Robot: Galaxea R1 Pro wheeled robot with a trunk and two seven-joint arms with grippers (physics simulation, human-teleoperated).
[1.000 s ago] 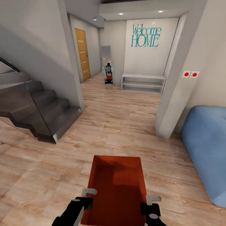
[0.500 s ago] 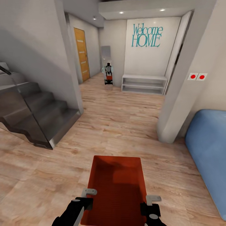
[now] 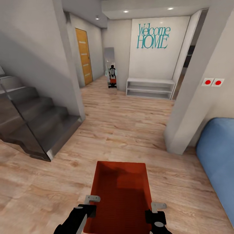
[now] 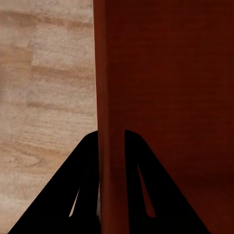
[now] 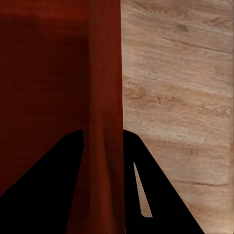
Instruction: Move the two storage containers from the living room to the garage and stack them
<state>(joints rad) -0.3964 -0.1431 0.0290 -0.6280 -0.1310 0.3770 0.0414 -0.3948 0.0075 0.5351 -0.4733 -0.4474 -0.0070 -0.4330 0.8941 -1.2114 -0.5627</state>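
- Head view: storage container, orange-red, empty, carried low between left gripper and right gripper above wood-plank floor; near end cut off by frame edge; blue sofa partly cropped.
- Left wrist view: clamped on container's wall.
- Right wrist view: pinching opposite wall.

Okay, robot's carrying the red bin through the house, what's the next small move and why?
Probably keep rolling forward along the wood floor, between the stairs and the pillar. Both grippers, left and right, clamp the storage container walls, and no garage is visible.
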